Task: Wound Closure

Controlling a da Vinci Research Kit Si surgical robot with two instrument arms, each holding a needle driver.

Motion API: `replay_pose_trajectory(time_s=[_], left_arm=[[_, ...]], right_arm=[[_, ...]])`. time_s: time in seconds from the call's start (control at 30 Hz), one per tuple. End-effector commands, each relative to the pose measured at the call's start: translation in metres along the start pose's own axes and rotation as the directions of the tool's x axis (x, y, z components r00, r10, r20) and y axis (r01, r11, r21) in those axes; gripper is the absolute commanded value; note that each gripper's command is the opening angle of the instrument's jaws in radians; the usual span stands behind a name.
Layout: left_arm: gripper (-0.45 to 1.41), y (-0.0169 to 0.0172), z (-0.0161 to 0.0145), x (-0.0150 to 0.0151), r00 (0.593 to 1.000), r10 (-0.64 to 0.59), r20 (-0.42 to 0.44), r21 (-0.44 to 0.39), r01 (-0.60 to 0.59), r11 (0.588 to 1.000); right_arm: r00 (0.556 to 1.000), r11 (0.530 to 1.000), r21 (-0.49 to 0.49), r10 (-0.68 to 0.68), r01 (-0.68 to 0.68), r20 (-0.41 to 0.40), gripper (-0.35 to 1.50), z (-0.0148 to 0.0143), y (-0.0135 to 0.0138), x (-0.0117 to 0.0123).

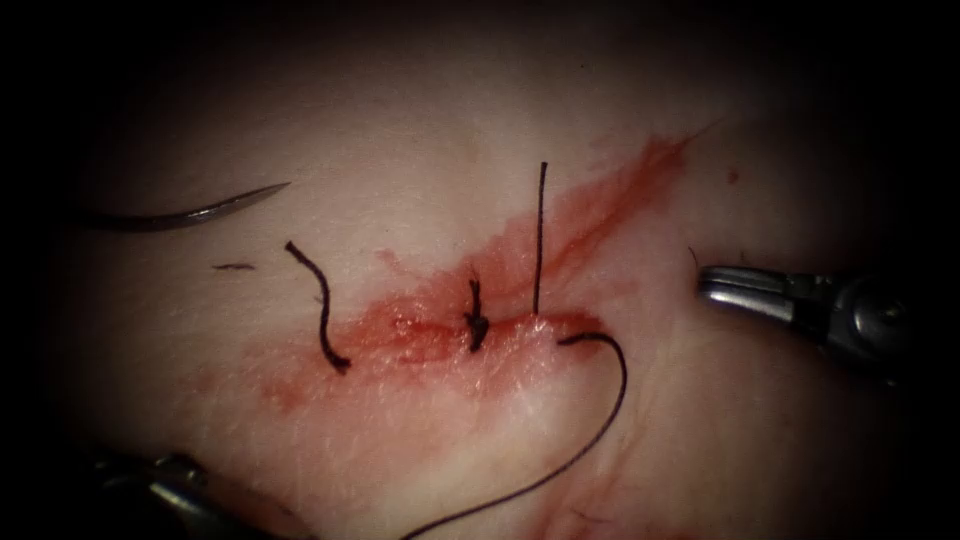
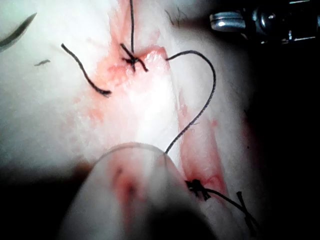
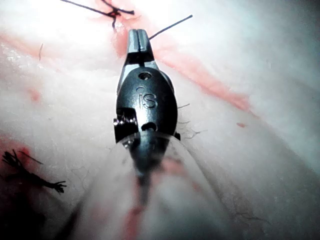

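Note:
The curved needle (image 1: 190, 212) lies on the tissue (image 1: 420, 130) far left of the cut (image 1: 440, 335), with its point up and to the right and no tool on it; it is also in the left wrist view (image 2: 17, 32). A knot (image 1: 476, 322) sits on the cut, with one thread tail (image 1: 540, 240) standing straight up. A long thread (image 1: 612, 410) leaves the cut's right end and curves down. My right tool (image 1: 705, 285) hovers right of the cut, shut and holding nothing (image 3: 137, 40). My left tool (image 1: 165, 472) is low at the left, in shadow.
A loose cut end of thread (image 1: 322, 310) curls left of the knot, with a tiny scrap (image 1: 233, 266) beside it. Red fluid (image 1: 600, 200) streaks up and right along the cut. Another tied knot (image 2: 197, 187) lies on a separate red line, off this cut.

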Motion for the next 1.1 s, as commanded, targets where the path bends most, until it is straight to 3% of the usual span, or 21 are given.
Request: replay_pose_trajectory(time_s=[0.03, 0.2, 0.33, 0.67, 0.87, 1.1], left_arm=[[-0.45, -0.0001, 0.0003, 0.0, 1.0, -0.001, 0.002, 0.0, 0.001, 1.0], [-0.45, 0.0008, -0.0005, -0.0009, 0.999, 0.005, 0.042, -0.008, -0.005, 1.0], [-0.45, 0.0009, -0.0006, -0.0018, 0.996, 0.016, 0.082, -0.01, -0.016, 1.0], [-0.45, 0.0005, -0.0009, -0.0024, 0.991, 0.037, 0.128, -0.011, -0.036, 0.999], [-0.45, 0.0004, -0.0008, -0.0027, 0.987, 0.054, 0.152, -0.012, -0.053, 0.999], [-0.45, 0.0001, -0.0003, -0.003, 0.984, 0.048, 0.17, -0.007, -0.047, 0.999]], right_arm=[[1.0, 0.999, 0.03, 0.013, -0.013, -0.006, -0.35, 0.0018, -0.0011, -0.0006], [1.0, 0.994, 0.104, 0.022, -0.021, -0.014, -0.35, 0.0042, -0.0024, -0.0014], [0.998, 0.999, 0.012, 0.035, -0.034, -0.044, -0.35, 0.0052, -0.0018, -0.0005], [0.997, 1.0, -0.021, -0.02, 0.019, -0.068, -0.35, 0.0068, -0.0009, 0.0006], [0.997, 0.999, -0.037, -0.033, 0.031, -0.067, -0.35, 0.0076, -0.0003, 0.0004], [0.998, 0.998, -0.03, -0.056, 0.055, -0.042, -0.35, 0.0085, -0.0012, -0.0018]])
